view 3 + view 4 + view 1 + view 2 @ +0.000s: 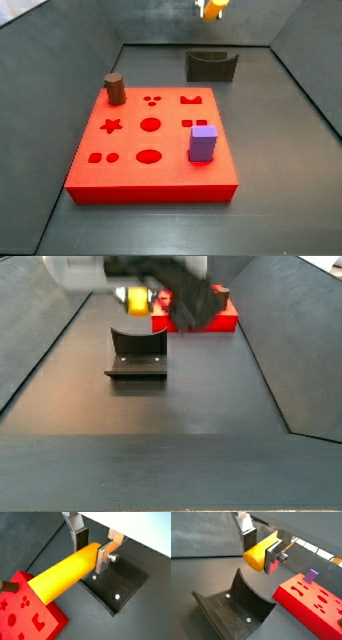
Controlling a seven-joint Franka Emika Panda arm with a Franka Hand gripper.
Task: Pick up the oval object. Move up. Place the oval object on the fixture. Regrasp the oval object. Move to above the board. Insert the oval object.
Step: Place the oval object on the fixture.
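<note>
Oval object (67,574) clamped in gripper (92,548), above fixture (210,66)

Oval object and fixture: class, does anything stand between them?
Nothing visible does. The gripper holds the oval object in the air above the fixture, whose notch is bare; the board lies beyond it.

Brown cylinder (115,89), purple block (202,142)
</note>
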